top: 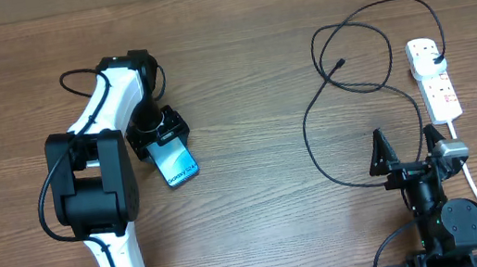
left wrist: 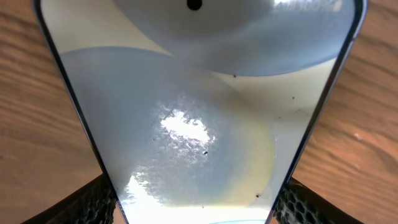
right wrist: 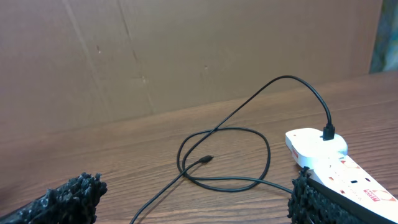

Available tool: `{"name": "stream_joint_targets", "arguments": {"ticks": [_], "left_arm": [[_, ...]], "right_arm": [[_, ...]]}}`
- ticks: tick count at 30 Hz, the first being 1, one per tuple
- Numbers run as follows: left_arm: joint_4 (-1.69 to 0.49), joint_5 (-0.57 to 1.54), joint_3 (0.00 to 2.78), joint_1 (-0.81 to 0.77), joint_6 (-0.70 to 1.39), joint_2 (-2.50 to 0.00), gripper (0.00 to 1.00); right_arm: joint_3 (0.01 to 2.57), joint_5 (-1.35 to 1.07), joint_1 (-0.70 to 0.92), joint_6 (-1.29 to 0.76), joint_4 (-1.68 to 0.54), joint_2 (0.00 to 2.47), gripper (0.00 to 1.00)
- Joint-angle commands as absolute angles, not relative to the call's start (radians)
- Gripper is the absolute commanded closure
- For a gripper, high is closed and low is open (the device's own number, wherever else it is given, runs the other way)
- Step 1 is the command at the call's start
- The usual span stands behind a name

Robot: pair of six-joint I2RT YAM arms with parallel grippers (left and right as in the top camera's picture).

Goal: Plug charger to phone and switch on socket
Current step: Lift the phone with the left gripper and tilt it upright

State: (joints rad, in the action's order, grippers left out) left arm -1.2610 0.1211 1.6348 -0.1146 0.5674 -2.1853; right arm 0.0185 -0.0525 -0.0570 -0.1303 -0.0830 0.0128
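Note:
The phone is held tilted above the wooden table, screen up, at centre left. My left gripper is at its far end, with a finger against each long edge. In the left wrist view the phone fills the frame between the fingers of that gripper. The charger cable loops at the right, with its connector tip free on the table. Its black plug sits in the white power strip. My right gripper is open and empty, near the table's front edge.
In the right wrist view the cable loop, its tip and the power strip lie ahead of the open right gripper. The strip's thick white cord runs toward the front right. A brown wall stands behind the table.

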Motion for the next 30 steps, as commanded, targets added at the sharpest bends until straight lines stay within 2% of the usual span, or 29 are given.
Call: {"name": "stream_joint_targets", "arguments": {"ticks": [1,24,30], "left_arm": [[-1.290,0.181,1.692,-0.120,0.521,-2.194,0.38],[-1.452,0.888,1.714,-0.120,0.199,-2.194,0.37],[-1.519,1.001,1.714,-0.120,0.127,-2.194,0.37]], "right_arm": [[0.008,-0.054,-0.052,-0.126,-0.080,0.003,0.00],[0.008,-0.054,-0.052,-0.126,-0.080,0.003,0.00],[0.008,-0.054,-0.052,-0.126,-0.080,0.003,0.00]]}}
